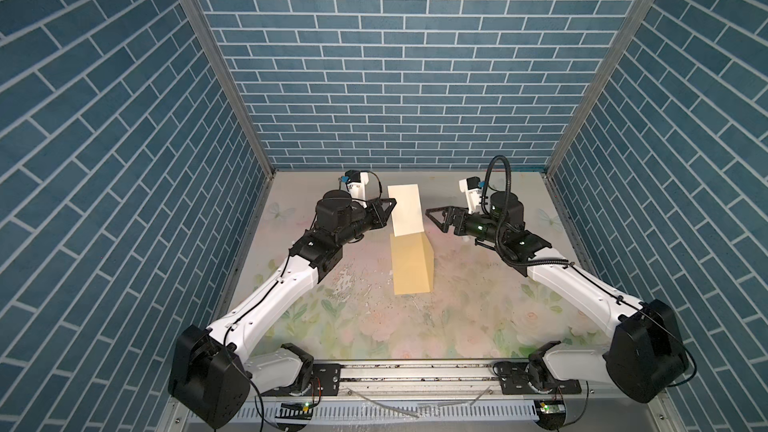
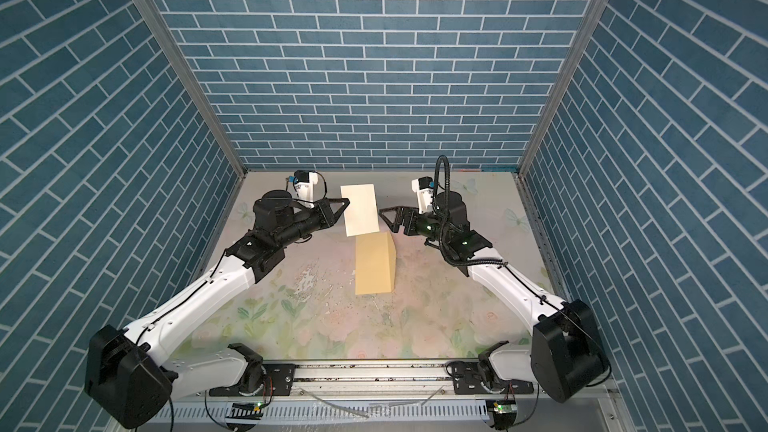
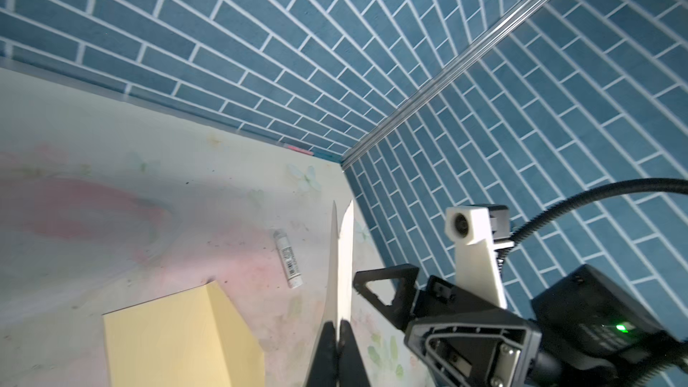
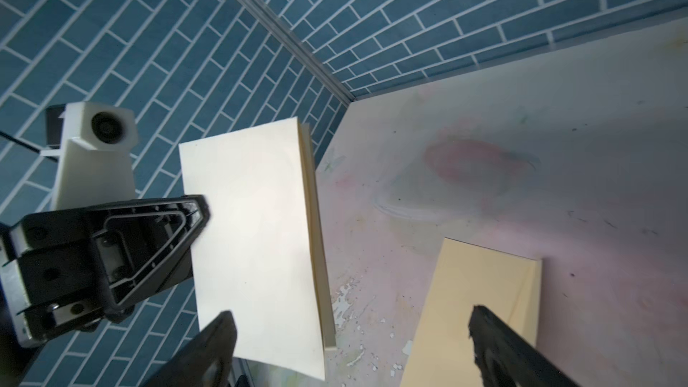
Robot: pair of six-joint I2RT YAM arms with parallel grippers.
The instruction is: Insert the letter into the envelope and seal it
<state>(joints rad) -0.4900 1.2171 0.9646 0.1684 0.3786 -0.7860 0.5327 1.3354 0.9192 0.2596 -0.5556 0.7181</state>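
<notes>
One letter point(image 1: 406, 209) aloft near envelope point(image 1: 409, 268)

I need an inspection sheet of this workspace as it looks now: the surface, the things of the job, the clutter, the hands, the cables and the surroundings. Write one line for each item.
Surface: floral-print table mat, scuffed white near the middle.
Job's things: folded cream paper letter held up in the air; long yellow-tan paper envelope lies on the mat nearer the robot, side flap partly raised.
Clutter: small white cylindrical glue stick lying on the mat.
Hands: left hand shut on the letter's edge; right hand open beside the letter, holding nothing.
Cables: black ribbed hose loops up behind the right hand; nothing seen snagged.
Surroundings: blue brick-pattern walls on three sides.
</notes>
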